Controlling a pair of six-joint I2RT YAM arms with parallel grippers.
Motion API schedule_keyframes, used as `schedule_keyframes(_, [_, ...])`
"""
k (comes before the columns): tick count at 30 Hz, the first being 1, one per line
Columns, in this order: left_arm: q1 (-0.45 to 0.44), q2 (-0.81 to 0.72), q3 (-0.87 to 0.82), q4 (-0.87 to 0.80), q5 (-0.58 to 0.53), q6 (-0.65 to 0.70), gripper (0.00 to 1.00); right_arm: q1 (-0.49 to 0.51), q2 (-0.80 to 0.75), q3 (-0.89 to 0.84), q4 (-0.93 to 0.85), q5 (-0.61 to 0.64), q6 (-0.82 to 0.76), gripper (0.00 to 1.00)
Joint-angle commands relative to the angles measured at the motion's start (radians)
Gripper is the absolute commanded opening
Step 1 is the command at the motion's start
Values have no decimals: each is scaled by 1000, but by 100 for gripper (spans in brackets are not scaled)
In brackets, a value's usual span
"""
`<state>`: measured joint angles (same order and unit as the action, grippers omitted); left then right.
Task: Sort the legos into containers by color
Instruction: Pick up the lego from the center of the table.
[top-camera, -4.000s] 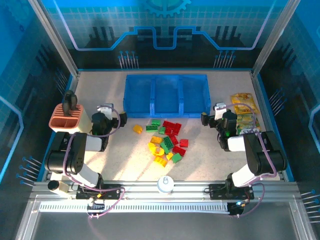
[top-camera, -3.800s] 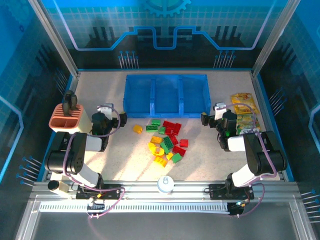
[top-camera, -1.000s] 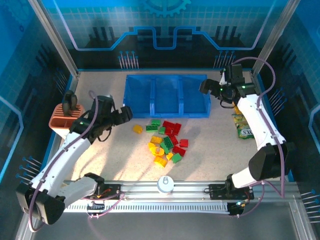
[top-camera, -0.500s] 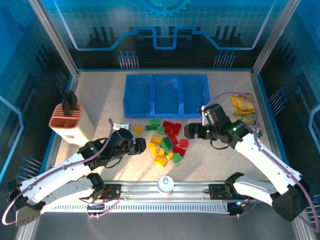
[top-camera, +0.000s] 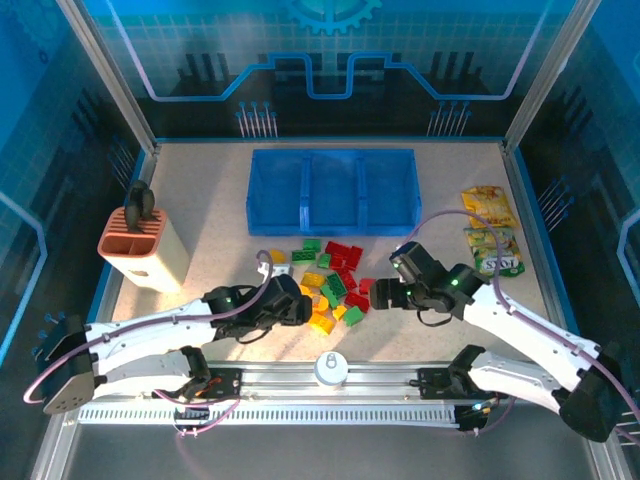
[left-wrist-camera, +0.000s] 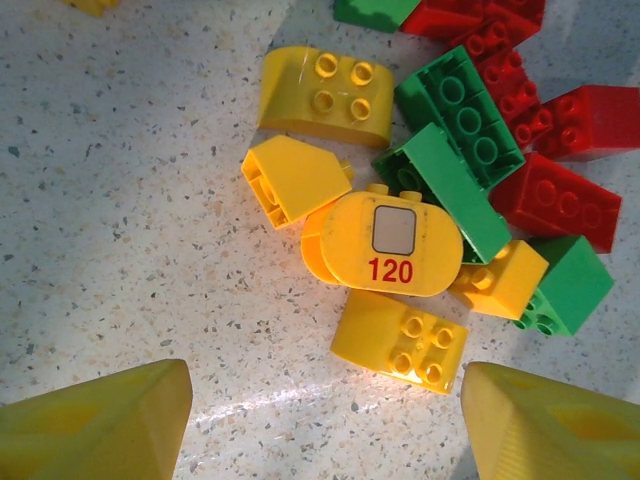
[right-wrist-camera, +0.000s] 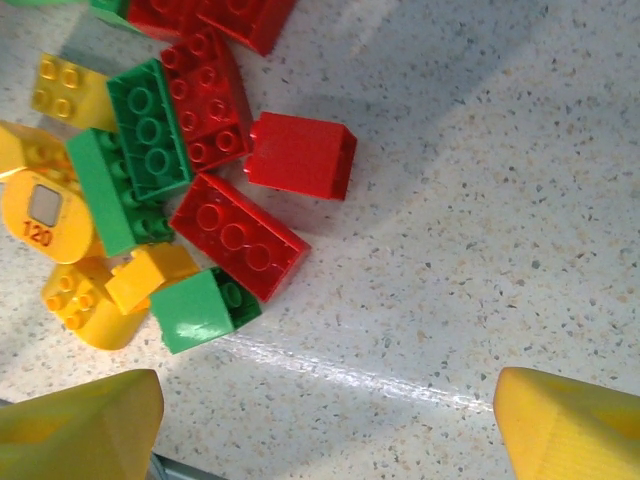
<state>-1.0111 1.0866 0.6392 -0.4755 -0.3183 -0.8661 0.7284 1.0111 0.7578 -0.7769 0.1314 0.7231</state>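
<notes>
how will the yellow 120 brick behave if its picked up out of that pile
The 120 brick looks like hard, glossy plastic, so it is probably stiff, light and a bit slippery. Its ends are rounded, so a grip there may skid. It touches a green brick and yellow bricks, which would likely shift.

Both arms were folded up by their bases a few secs back, and now they're stretched out low across the table. The left gripper (top-camera: 292, 306) slid over from near the orange holder (top-camera: 140, 245) to the left edge of the legos (top-camera: 335, 285). The right gripper (top-camera: 378, 294) swung down from the right end of the containers (top-camera: 330, 153) to the pile's right side.
</notes>
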Motion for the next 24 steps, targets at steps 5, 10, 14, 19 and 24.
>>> schedule_keyframes(5, [46, 122, 24, 78, -5, 10, 70, -14, 203, 39, 135, 10, -29, 84])
schedule_keyframes(10, [140, 191, 5, 178, 70, 13, 68, -51, 396, 144, 189, -39, -88, 82])
schedule_keyframes(14, [156, 200, 16, 210, 86, 32, 68, -57, 511, 223, 194, -40, -100, 78])
schedule_keyframes(19, [196, 225, 38, 206, 117, 56, 68, -57, 576, 258, 165, -3, -69, 72])
schedule_keyframes(24, [221, 211, 31, 211, 133, 70, 68, -50, 570, 240, 136, 40, -48, 72])
